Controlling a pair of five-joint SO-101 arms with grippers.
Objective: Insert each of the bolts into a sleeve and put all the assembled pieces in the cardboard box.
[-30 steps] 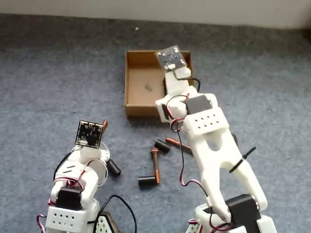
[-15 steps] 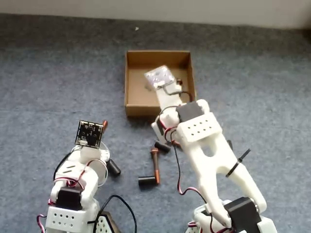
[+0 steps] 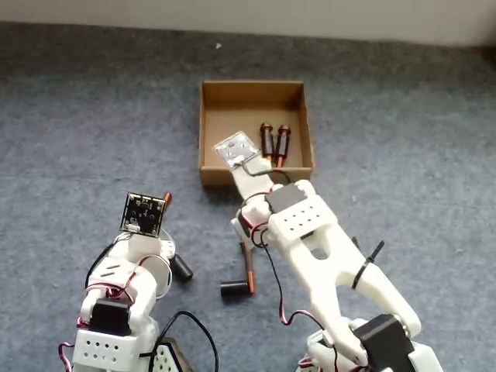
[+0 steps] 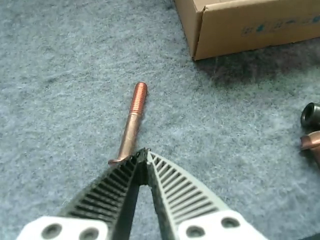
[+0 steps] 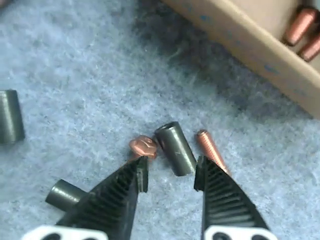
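Note:
The cardboard box [image 3: 209,124] holds two assembled bolt-and-sleeve pieces [image 3: 274,145] side by side; their copper ends [image 5: 300,25] peek over the box wall [image 5: 240,42]. My right gripper [image 5: 171,174] is open just in front of the box, its fingers on either side of a dark sleeve [image 5: 175,148] lying on the carpet. A bolt head [image 5: 144,146] and another copper bolt [image 5: 210,150] lie right beside that sleeve. My left gripper [image 4: 146,154] is shut and holds nothing, its tips at the head end of a loose copper bolt [image 4: 131,125].
Grey carpet covers the table. More loose parts lie between the arms: a sleeve [image 3: 181,267], another sleeve [image 3: 232,289] and a bolt [image 3: 248,267]. These two sleeves [image 5: 10,116] [image 5: 65,195] lie near my right gripper. The right arm [image 3: 298,221] hides parts below it.
The right arm has drawn back from over the box to the carpet in front of it, uncovering the two assembled pieces inside. The left arm has not moved.

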